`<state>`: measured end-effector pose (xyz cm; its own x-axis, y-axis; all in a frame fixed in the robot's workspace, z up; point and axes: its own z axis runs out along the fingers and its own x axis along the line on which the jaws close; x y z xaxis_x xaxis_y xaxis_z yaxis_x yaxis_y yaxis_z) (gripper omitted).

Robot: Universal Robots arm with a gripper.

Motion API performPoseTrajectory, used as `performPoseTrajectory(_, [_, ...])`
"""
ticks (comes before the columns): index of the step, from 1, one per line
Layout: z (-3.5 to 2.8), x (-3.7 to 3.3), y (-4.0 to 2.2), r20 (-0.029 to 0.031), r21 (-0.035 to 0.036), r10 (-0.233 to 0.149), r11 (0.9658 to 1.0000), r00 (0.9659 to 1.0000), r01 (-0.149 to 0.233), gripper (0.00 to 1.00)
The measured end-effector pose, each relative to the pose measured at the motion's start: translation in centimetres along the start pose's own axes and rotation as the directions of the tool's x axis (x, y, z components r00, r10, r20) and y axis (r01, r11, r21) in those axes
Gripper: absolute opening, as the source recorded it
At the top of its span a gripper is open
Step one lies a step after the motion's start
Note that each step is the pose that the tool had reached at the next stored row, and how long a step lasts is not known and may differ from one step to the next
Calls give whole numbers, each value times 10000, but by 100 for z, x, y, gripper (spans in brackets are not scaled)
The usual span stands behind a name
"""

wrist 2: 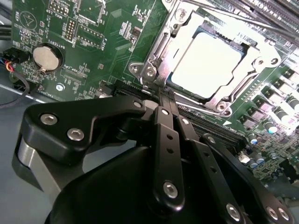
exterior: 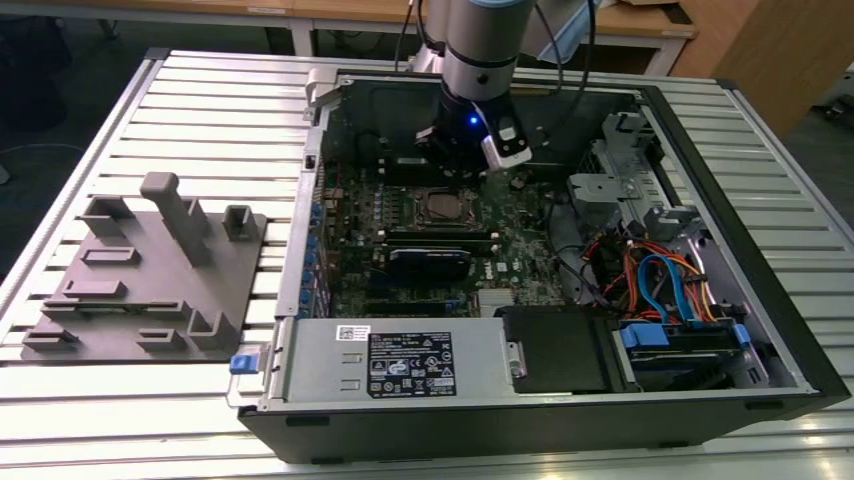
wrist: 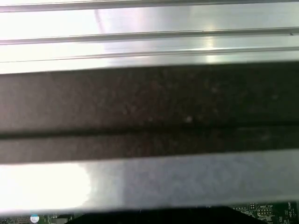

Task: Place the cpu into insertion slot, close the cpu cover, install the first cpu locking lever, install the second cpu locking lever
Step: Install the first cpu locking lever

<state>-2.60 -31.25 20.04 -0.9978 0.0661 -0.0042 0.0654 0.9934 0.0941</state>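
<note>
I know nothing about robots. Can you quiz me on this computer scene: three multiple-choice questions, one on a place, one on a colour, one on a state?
1. Where is the silvery chip?
A. in the socket
B. on the grey tray
C. on the table

2. What colour is the circuit board?
A. blue
B. green
C. red

3. How is the metal frame?
A. standing open
B. removed
C. lying flat around the chip

Answers: 1 A, it sits in the socket's middle. 2 B, green surrounds the socket. 3 C, the chip shows through its window.
</note>
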Motion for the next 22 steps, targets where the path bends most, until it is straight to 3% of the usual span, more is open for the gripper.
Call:
performPoseTrajectory(6, [52, -1, -17, -13, 48, 3, 10000, 10000, -3, 11])
performPoseTrajectory(11, [46, -2, -18, -18, 60, 2, 10000, 10000, -2, 11])
performPoseTrajectory(13, [32, -7, -7, 9, 12, -1, 10000, 10000, 1, 11])
performPoseTrajectory(15, [-6, -6, -6, -3, 29, -1, 10000, 10000, 1, 11])
performPoseTrajectory(22, [-4, -6, -7, -1, 52, 0, 10000, 10000, 0, 11])
